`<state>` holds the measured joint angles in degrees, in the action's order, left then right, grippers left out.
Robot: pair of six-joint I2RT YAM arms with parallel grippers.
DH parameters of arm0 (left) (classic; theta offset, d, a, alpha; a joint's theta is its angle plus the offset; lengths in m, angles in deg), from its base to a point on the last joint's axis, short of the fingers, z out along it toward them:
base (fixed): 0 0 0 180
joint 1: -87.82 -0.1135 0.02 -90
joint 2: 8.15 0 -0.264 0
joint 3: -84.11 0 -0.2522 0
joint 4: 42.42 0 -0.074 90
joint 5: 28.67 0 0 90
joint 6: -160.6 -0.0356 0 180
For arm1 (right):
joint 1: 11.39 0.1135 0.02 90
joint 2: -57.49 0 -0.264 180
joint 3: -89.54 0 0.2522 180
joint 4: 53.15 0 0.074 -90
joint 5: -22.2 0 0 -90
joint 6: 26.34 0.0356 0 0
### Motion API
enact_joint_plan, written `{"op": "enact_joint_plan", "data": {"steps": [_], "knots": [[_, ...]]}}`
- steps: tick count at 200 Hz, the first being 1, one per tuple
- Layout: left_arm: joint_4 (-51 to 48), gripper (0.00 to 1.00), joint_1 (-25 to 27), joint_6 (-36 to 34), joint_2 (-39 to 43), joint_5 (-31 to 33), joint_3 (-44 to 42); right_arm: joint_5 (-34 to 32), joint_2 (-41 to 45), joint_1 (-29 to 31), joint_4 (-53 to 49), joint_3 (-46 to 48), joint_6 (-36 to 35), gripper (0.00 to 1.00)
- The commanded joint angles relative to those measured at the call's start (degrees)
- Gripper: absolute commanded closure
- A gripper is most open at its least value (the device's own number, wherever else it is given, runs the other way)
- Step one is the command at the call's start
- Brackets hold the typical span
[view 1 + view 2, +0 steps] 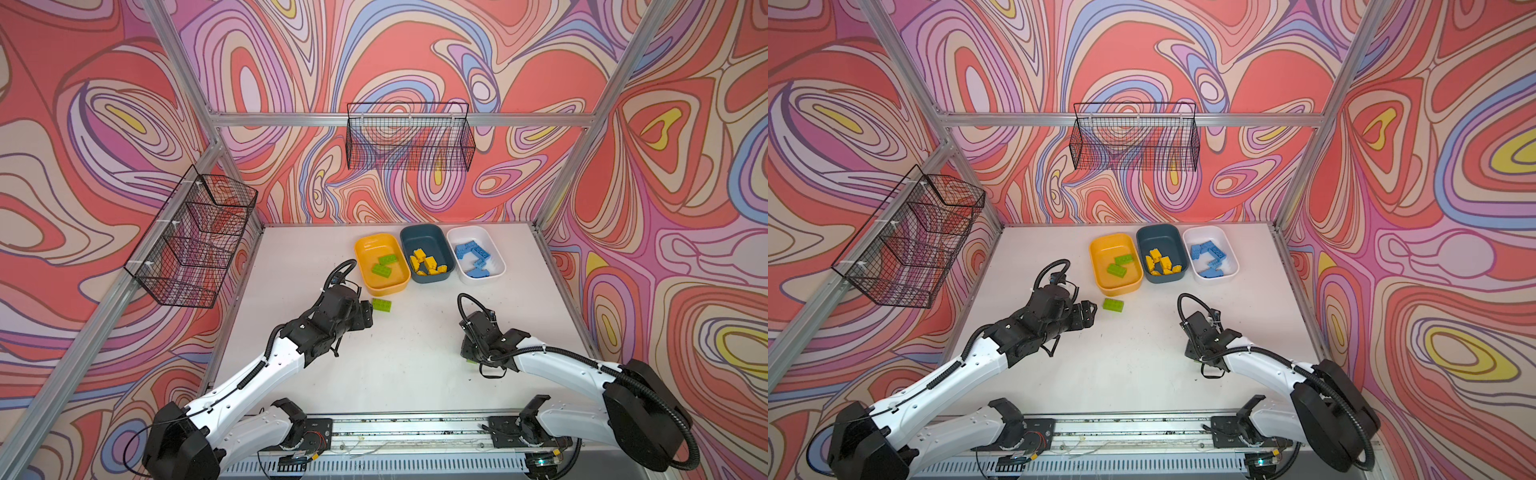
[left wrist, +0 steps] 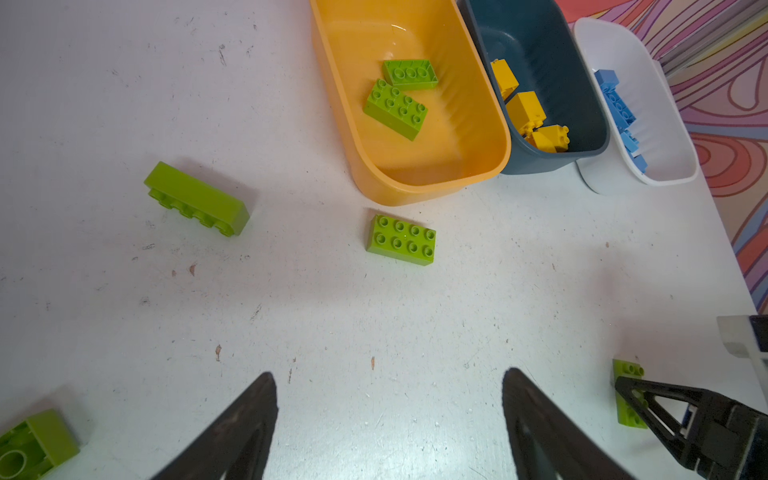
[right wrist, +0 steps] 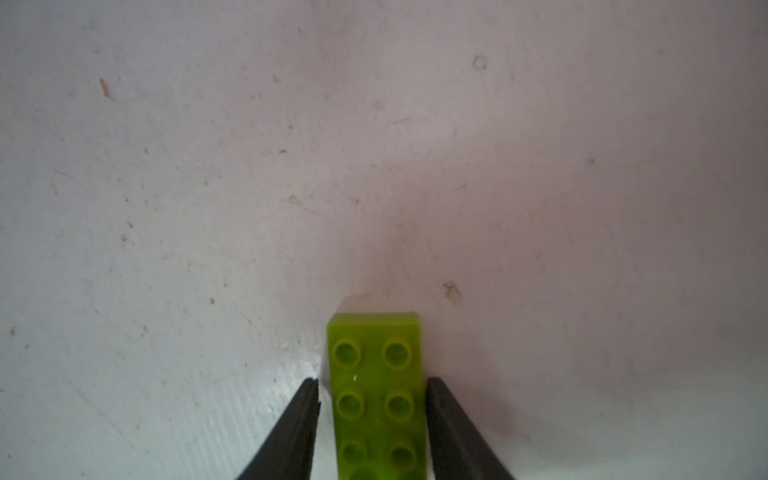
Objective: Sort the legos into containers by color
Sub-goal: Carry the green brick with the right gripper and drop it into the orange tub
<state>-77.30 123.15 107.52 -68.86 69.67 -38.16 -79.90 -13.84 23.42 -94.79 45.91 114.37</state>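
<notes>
My right gripper (image 3: 372,380) is shut on a green lego (image 3: 376,386) that lies studs up on the white table; its fingers press the long sides. In both top views the wrist hides this gripper; the left wrist view shows the held lego (image 2: 626,369). My left gripper (image 2: 390,374) (image 1: 368,313) hangs open over bare table, holding nothing. Just beyond it lies another green lego (image 2: 401,240) (image 1: 381,304) (image 1: 1113,305). Two more green legos (image 2: 195,199) (image 2: 33,440) lie loose, hidden under the left arm in both top views.
Three bins stand in a row at the back: a yellow bin (image 1: 382,286) with two green legos, a dark blue bin (image 1: 428,279) with yellow legos, a white bin (image 1: 482,279) with blue legos. Wire baskets (image 1: 409,137) (image 1: 195,237) hang on the walls.
</notes>
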Motion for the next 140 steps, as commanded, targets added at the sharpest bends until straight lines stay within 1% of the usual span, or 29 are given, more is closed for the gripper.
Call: {"op": "enact_joint_plan", "data": {"steps": [1,4,9,15,39,47,77,101,120,140], "knots": [[0.75,0.16,0.18,0.98,0.99,0.05,-0.81,-0.15,-0.84,-0.26,-0.58,-0.31,-0.95,0.60],[0.69,0.16,0.18,0.96,1.07,0.07,-0.89,-0.27,-0.85,-0.24,-0.60,-0.24,-1.04,0.61],[0.72,0.16,0.18,0.96,1.15,0.22,-0.98,-0.23,-0.83,-0.27,-0.60,-0.19,-1.34,0.67],[0.62,0.16,0.18,1.08,1.29,0.32,-1.14,-0.40,-0.78,-0.27,-0.66,-0.15,-1.57,0.70],[0.31,0.16,0.18,1.14,1.91,0.54,-1.75,-1.01,-0.78,-0.27,-1.53,-0.99,-3.00,0.75],[0.24,0.16,0.18,1.17,2.12,0.70,-1.95,-1.25,-0.59,-0.27,-2.11,-1.81,-3.85,0.79],[-0.73,0.16,0.18,1.30,3.27,0.85,-2.72,-0.69,-0.57,-0.20,-4.12,-6.95,-9.44,0.76],[-2.51,0.16,0.18,1.74,4.85,0.95,-3.48,0.15,-2.29,-0.27,-5.23,-13.72,-14.27,0.76],[-4.33,0.16,0.18,2.24,7.19,1.19,-4.77,1.67,-4.37,-0.27,-3.71,-19.15,-17.33,0.77],[-6.57,0.16,0.18,3.09,10.36,1.85,-6.43,3.87,-8.71,-0.20,-1.22,-26.02,-19.92,0.77]]}}
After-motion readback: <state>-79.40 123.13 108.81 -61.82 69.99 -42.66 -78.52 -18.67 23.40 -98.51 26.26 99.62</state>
